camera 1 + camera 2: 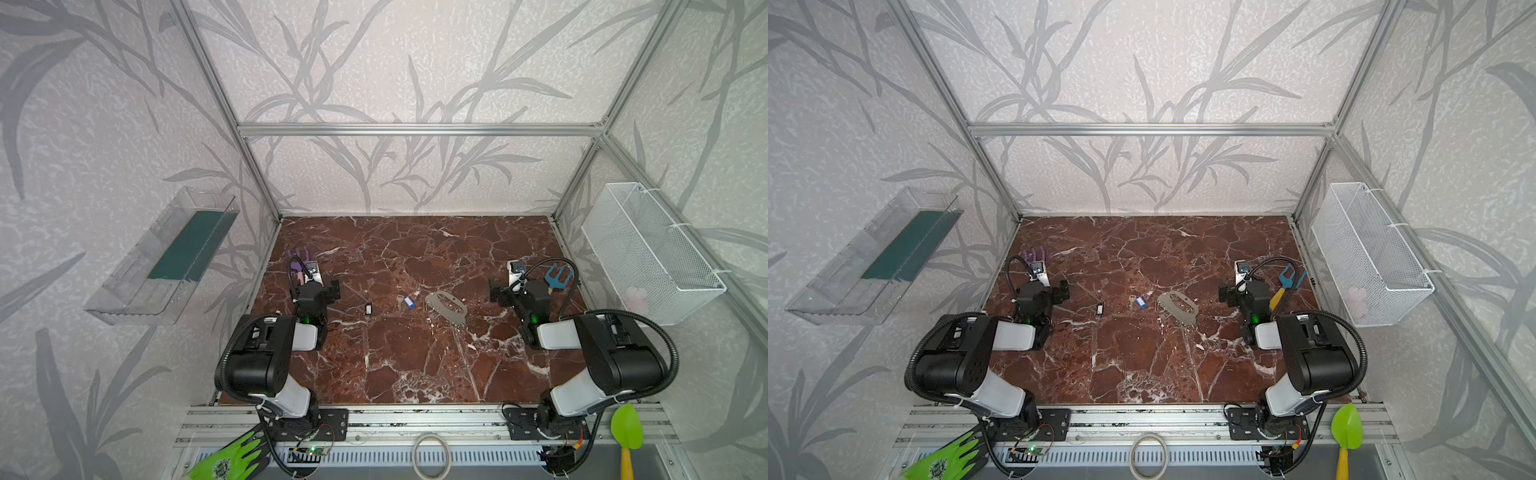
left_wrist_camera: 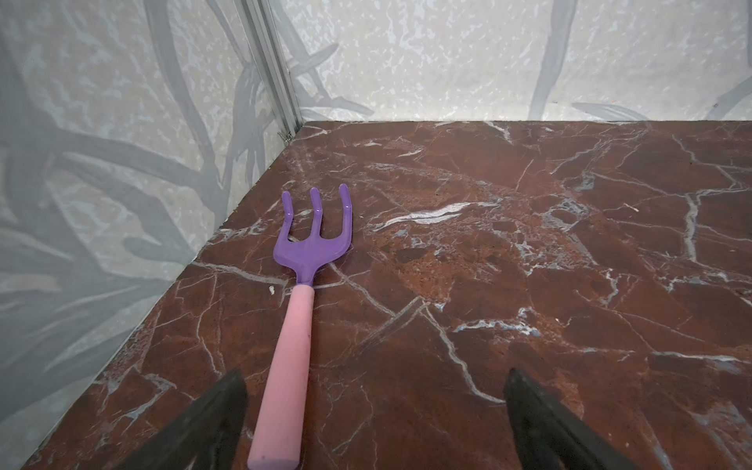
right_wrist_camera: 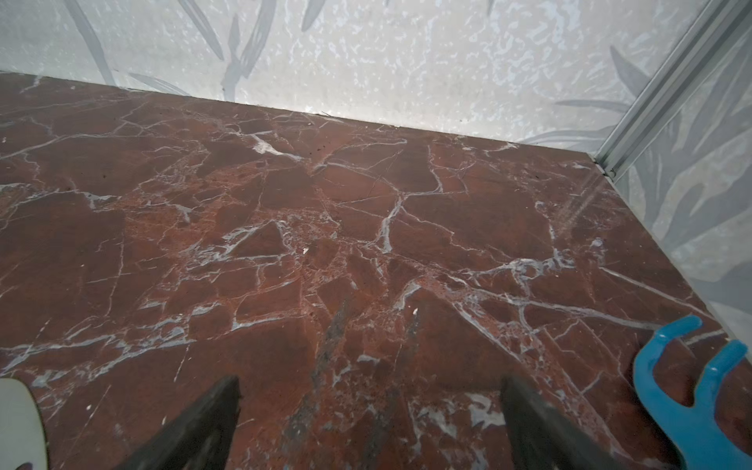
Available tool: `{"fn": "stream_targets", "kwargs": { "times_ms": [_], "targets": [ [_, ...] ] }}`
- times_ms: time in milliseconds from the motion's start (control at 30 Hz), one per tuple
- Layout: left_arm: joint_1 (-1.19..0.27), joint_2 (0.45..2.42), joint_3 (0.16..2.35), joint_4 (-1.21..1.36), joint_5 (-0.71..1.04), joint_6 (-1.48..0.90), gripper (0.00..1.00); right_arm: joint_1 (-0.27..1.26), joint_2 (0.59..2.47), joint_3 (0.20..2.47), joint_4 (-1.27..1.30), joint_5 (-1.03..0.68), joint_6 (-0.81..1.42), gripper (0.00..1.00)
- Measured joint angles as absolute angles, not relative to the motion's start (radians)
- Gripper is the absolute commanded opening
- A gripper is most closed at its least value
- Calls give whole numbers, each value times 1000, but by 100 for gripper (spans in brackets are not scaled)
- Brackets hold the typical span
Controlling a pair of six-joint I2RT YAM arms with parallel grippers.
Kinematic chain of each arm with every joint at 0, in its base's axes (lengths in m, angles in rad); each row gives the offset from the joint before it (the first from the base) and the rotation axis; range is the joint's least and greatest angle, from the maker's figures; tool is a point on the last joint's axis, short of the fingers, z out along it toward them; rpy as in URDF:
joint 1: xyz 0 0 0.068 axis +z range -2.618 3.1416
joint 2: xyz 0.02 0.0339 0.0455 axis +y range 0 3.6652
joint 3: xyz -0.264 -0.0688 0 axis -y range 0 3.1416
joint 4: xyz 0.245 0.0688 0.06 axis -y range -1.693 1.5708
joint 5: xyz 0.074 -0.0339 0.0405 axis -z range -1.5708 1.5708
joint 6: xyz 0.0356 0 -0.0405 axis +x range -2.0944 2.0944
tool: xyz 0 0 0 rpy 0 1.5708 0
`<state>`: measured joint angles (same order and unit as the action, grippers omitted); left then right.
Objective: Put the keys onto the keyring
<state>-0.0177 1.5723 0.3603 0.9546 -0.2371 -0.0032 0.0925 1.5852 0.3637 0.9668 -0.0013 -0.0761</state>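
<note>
Gripper jaws stand spread wide on both arms, with nothing held. The left gripper (image 2: 375,376) hangs low over the left side of the worktop (image 1: 415,365), and the pink handle of a purple toy fork (image 2: 311,240) lies on the surface under it, close to one finger. The right gripper (image 3: 370,380) hangs over the right side, with a blue toy fork (image 3: 687,390) lying just off to one side.

Between the two arms, near the middle of the worktop and somewhat toward the right arm, the keyring (image 1: 446,309) lies flat, its oval cut-out facing up. In both top views the blue-tagged key (image 1: 409,302) lies just beside it on the left arm's side, apart from it. The black-and-white key (image 1: 368,308) lies further toward the left arm. Neither wrist view shows either key.

By this layout, the task looks to be at its very start: neither key is on the keyring, and neither is in a grip. Both keys have yet to be picked up and attached, and such small, flat pieces will likely be awkward to pinch off the stone.
</note>
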Motion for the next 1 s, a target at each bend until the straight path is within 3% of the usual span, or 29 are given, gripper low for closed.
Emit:
{"fn": "stream_targets", "kwargs": {
  "times_ms": [1000],
  "targets": [
    [-16, 1572, 360, 957, -245, -12, 99, 93, 1583, 363, 965, -1, -77, 99]
  ]
}}
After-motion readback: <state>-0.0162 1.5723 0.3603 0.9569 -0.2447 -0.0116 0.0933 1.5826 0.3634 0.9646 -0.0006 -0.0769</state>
